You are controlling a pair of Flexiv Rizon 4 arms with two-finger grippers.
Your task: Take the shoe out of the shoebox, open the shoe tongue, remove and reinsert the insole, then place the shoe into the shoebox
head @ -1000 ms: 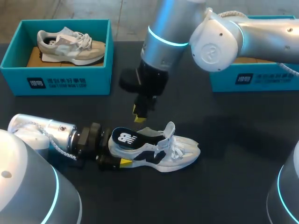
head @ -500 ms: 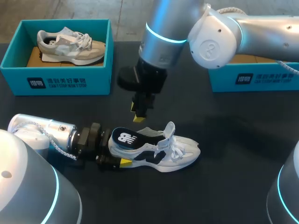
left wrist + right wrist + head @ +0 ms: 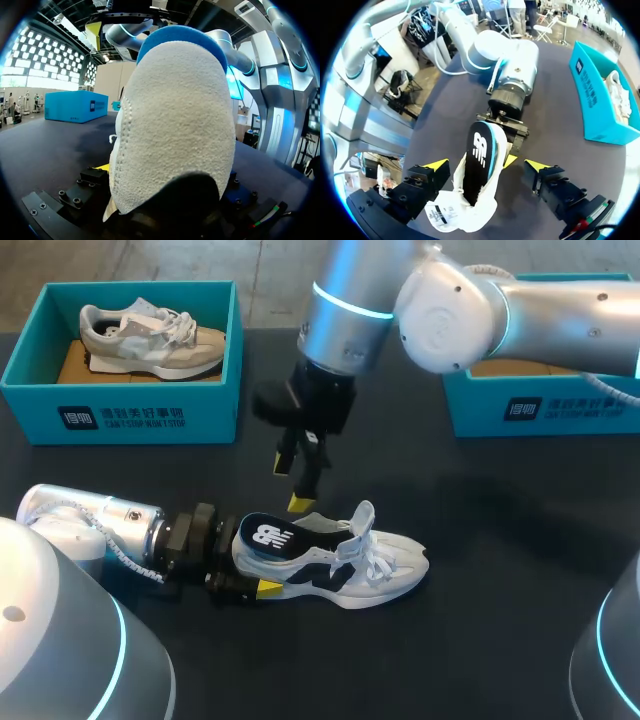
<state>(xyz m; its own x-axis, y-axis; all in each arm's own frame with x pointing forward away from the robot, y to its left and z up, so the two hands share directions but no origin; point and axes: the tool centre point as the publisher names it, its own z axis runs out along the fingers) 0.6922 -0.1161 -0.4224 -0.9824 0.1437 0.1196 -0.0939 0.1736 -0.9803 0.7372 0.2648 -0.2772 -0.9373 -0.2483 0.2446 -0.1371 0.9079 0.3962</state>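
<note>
A white, navy and grey sneaker (image 3: 345, 562) stands upright on the dark table, toe to the right. Its black insole (image 3: 268, 536) with a white logo shows in the opening, also seen from above as insole (image 3: 479, 160). My left gripper (image 3: 250, 575) lies low on the table, shut on the shoe's heel (image 3: 175, 125), which fills the space between its fingers. My right gripper (image 3: 292, 483) hangs open just above the heel end, touching nothing. In the right wrist view the right gripper (image 3: 487, 165) has its yellow fingertips (image 3: 436, 164) standing wide either side of the shoe.
A teal shoebox (image 3: 120, 415) at the back left holds a beige sneaker (image 3: 150, 335). A second teal shoebox (image 3: 540, 405) stands at the back right, partly hidden behind my right arm. The tabletop right of and in front of the shoe is bare.
The right gripper's fingers have spread wide apart and its wrist has turned a little above the heel. The shoe and my left arm have stayed put.
</note>
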